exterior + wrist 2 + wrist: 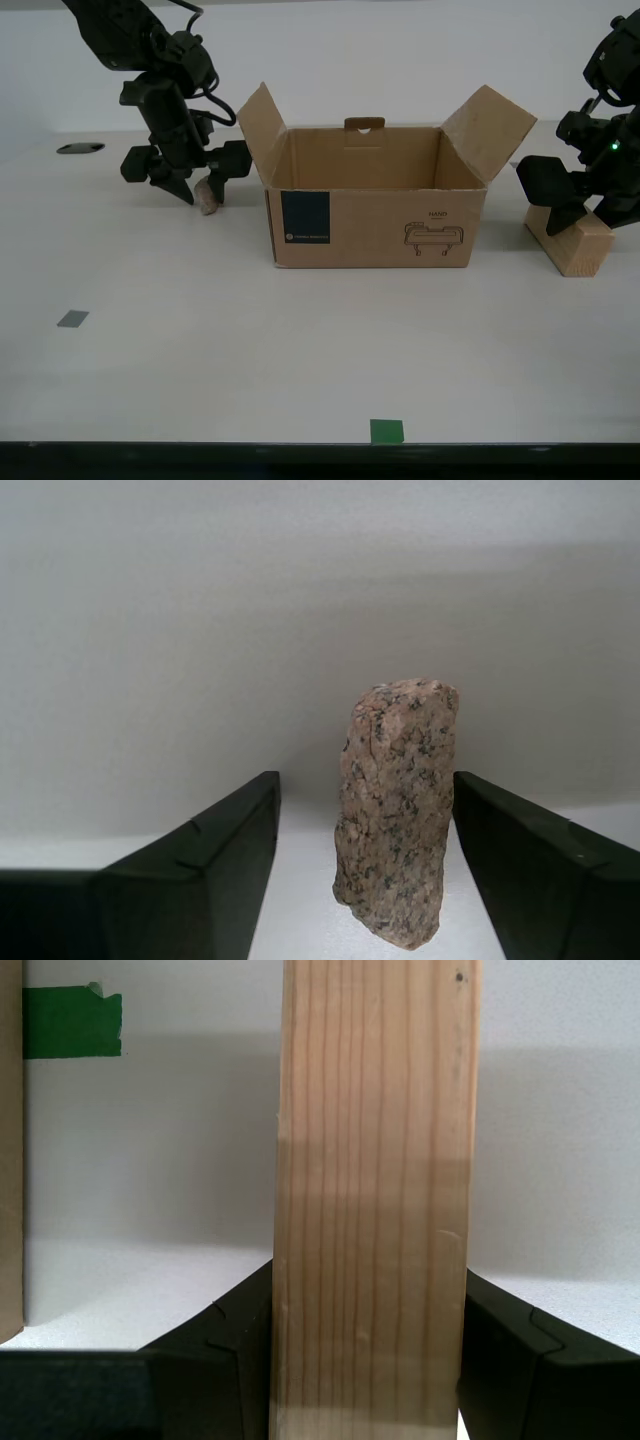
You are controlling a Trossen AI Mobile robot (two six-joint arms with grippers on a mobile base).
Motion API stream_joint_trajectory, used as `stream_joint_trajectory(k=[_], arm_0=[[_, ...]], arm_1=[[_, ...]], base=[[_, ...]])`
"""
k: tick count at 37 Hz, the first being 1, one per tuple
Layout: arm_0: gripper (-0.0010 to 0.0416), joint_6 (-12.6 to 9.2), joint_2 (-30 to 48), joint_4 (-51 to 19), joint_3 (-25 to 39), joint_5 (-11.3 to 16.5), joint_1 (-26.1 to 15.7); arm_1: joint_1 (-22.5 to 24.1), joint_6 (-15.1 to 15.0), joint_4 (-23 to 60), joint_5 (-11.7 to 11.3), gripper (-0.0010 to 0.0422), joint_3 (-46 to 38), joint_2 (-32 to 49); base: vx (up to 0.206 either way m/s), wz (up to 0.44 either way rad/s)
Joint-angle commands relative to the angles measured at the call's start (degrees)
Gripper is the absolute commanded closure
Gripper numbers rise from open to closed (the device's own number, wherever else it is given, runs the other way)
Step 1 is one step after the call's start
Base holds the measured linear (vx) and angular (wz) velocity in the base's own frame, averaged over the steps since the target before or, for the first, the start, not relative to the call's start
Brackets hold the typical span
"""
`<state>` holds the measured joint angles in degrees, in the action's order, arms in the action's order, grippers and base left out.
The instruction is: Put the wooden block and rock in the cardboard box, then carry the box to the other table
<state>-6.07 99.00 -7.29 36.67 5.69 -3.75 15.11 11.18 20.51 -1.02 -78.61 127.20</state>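
The cardboard box (375, 215) stands open in the middle of the table, flaps spread, teal label facing the camera. At the exterior view's left the rock (208, 195) rests on the table beside the box. My second gripper (205, 180) straddles it. In the second wrist view the rock (395, 810) stands between the fingers (520, 870) of my second gripper (365, 780), with a gap on one side, so it is open. At the exterior view's right the wooden block (565, 245) sits tilted under my first gripper (575, 200). My first gripper (368, 1265) is shut on the wooden block (372, 1200).
A green tape mark (386, 431) lies near the table's front edge and a grey square (72, 319) at the exterior view's left. A dark oval (80, 148) sits at the far back. Another green tape piece (72, 1022) shows past the block.
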Motion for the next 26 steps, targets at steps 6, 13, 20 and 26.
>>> stream_joint_trajectory(k=[6, 13, 20, 26], arm_0=[[0.0377, -0.1, 0.1, 0.0, 0.0, -0.2, 0.0], [0.0405, -0.2, 0.1, -0.1, 0.0, -0.2, 0.0], [0.0407, -0.2, 0.1, -0.1, 0.0, -0.2, 0.0], [0.0407, -0.3, 0.0, -0.1, 0.0, -0.2, 0.0]], arm_1=[[0.0, 0.5, 0.0, -0.1, 0.0289, 0.0, 0.0], [0.0, 0.5, -0.1, -0.1, 0.0411, 0.0, 0.0], [0.0, 1.1, 0.0, -0.1, 0.0414, 0.0, 0.0], [0.0, 1.1, -0.1, -0.1, 0.0413, 0.0, -0.1]], base=[[0.0, 0.0], [0.0, 0.0], [0.0, 0.0], [0.0, 0.0]])
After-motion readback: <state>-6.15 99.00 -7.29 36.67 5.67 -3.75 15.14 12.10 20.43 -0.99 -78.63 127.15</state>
